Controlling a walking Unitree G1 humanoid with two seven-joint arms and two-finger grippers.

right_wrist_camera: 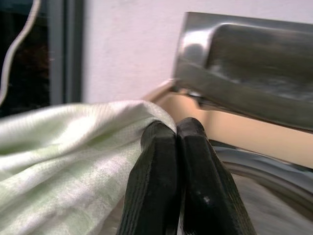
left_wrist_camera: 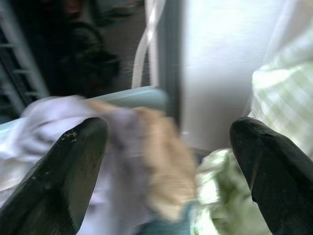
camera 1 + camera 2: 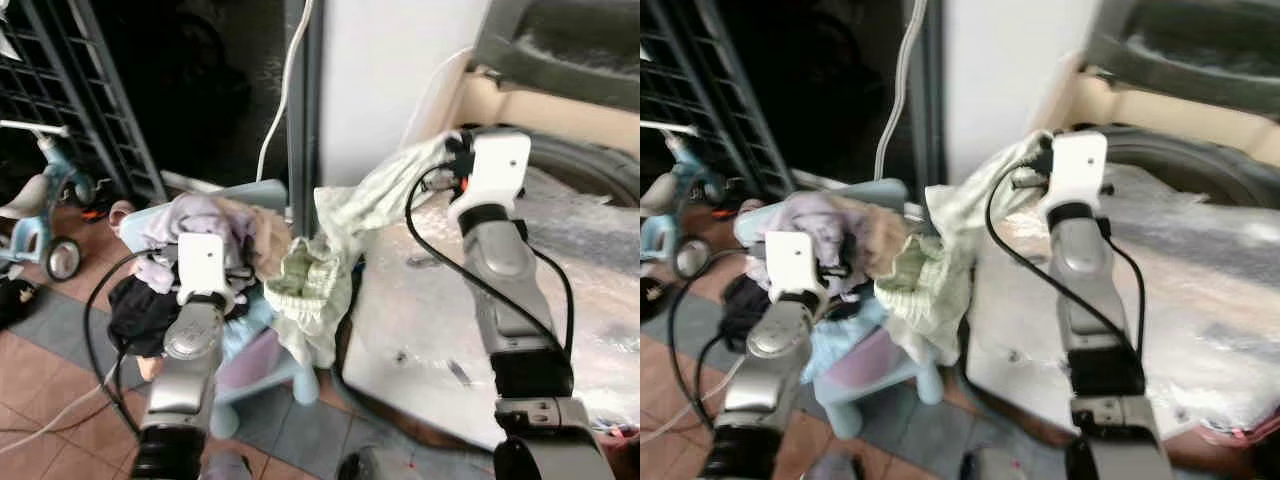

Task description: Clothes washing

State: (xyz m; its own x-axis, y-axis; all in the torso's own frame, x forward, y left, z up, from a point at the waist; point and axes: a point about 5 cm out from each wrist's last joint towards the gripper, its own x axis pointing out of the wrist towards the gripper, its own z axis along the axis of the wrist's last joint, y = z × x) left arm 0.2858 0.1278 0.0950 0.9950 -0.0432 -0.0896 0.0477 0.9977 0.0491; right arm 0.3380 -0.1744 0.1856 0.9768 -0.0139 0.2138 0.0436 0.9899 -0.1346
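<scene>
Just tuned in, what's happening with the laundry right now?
The right hand is pinched shut on a pale green garment, holding it up beside the washing machine, whose top is covered in plastic wrap. The cloth trails down toward the pile of clothes heaped on a small light-blue chair. The left hand is open, hovering just in front of that pile and gripping nothing.

White wall (image 3: 385, 80) behind, dark doorway (image 3: 210, 90) with a metal grille (image 3: 60, 90) on the left, reddish and grey floor tiles (image 3: 50, 370), kid's tricycle (image 3: 40, 215) parked there.
</scene>
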